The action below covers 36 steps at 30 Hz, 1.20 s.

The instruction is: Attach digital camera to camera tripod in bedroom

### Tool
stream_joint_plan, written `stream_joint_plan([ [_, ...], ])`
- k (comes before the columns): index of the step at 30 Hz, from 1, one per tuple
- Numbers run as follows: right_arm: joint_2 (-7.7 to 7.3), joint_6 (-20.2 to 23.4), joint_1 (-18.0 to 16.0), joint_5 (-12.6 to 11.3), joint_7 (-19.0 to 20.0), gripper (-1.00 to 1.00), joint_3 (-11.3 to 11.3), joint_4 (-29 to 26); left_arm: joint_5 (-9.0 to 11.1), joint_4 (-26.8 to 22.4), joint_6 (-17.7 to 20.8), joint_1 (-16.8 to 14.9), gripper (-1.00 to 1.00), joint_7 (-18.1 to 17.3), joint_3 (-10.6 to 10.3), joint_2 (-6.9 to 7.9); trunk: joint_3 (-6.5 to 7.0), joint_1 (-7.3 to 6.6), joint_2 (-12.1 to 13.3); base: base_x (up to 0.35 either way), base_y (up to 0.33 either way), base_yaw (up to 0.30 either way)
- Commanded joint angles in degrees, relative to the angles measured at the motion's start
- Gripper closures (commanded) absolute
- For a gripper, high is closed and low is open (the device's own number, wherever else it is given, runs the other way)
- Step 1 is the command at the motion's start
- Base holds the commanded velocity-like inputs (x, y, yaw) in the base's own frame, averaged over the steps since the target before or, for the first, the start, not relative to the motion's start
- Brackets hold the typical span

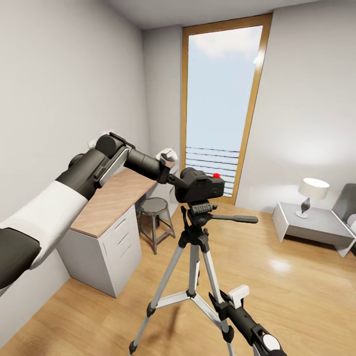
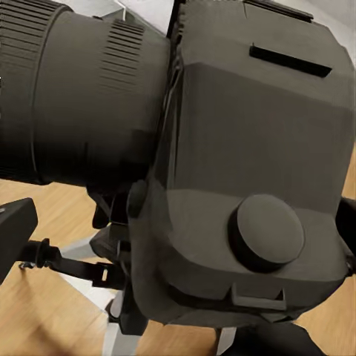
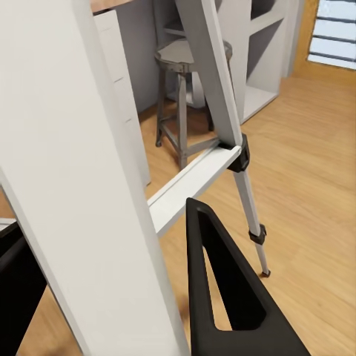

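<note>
Left arm extended, left gripper (image 1: 174, 179) jaws open around digital camera (image 1: 201, 185) atop camera tripod (image 1: 195, 247); right gripper (image 1: 225, 305) jaws' state unclear.

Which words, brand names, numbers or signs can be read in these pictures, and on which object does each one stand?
None can be read. The chunky black digital camera has a plain red button and blank panels; the silver-grey metal camera tripod and the wood-topped white desk carry no lettering.

The digital camera (image 1: 201, 185) sits on the camera tripod (image 1: 194, 262), desk (image 1: 116, 198) left.
</note>
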Motion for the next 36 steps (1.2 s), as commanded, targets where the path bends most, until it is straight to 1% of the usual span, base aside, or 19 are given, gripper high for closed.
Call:
stream_joint_plan([
  [1,0.01,-0.5,0.0,2.2,0.3,1.00,0.1,1.7,-1.9,0.1,0.0,-0.1,-1.00,0.1,-0.2,0.12,-0.15,0.05,-0.1,0.000,0.000,0.000],
  [13,0.03,-0.5,0.0,2.2,0.3,1.00,0.1,1.7,-1.9,0.1,0.0,-0.1,-1.00,0.1,-0.1,0.20,-0.15,0.05,-0.1,0.000,0.000,0.000],
  [16,0.01,-0.5,0.0,2.2,0.3,1.00,0.1,1.7,-1.9,0.1,0.0,-0.1,-1.00,0.1,-0.2,0.50,-0.15,0.05,-0.1,0.000,0.000,0.000],
  [17,0.02,-0.5,0.0,2.2,0.3,1.00,0.1,1.7,-1.9,0.0,0.0,-0.1,-1.00,0.0,-0.2,0.83,-0.15,0.05,-0.1,0.000,0.000,0.000],
  [18,0.02,-0.5,0.0,2.2,0.3,1.00,0.1,1.7,-1.9,0.0,0.0,-0.1,-1.00,-0.8,-0.4,1.49,-0.15,0.05,-0.1,0.000,0.000,0.000],
  [22,0.03,-0.5,0.0,2.2,0.3,1.00,0.1,1.7,-1.9,-0.1,0.0,-0.1,-1.00,-3.6,-0.5,2.50,-0.15,0.05,-0.1,0.000,0.000,0.000],
  [23,0.01,-0.5,0.0,2.2,0.3,1.00,0.1,1.7,-1.9,-0.1,0.0,-0.1,-1.00,-5.6,-0.5,3.01,-0.15,0.05,-0.1,0.000,0.000,0.000],
  [25,0.02,-0.5,0.0,2.2,0.3,1.00,0.1,1.7,-1.9,-0.1,0.0,-0.1,-1.00,-7.5,-0.5,3.55,-0.15,0.05,-0.1,0.000,0.000,0.000],
  [26,0.02,-0.5,0.0,2.3,0.3,1.00,0.1,1.7,-1.9,-0.1,0.0,-0.1,-1.00,-9.0,-0.6,4.08,-0.15,0.05,-0.1,0.000,0.000,0.000],
  [27,0.02,-0.5,0.0,2.3,0.3,1.00,0.1,1.7,-1.9,-0.1,0.0,-0.1,-1.00,-9.6,-1.1,4.51,-0.15,0.05,-0.1,0.000,0.000,0.000],
  [28,0.03,-0.5,0.0,2.3,0.3,1.00,0.1,1.7,-1.9,-0.2,0.0,-0.1,-1.00,-10.4,-2.0,5.17,-0.15,0.05,-0.1,0.000,0.000,0.000],
  [32,0.03,-0.5,0.0,2.3,0.3,1.00,0.1,1.7,-1.9,-0.7,0.0,-0.1,-1.00,-11.3,-3.8,6.03,-0.15,0.05,-0.1,0.000,0.000,0.000],
  [36,0.03,-0.5,0.0,2.2,0.3,1.00,0.1,1.7,-1.9,-1.8,0.0,-0.1,-1.00,-11.7,-4.9,6.63,-0.15,0.05,-0.1,0.000,0.000,0.000],
])
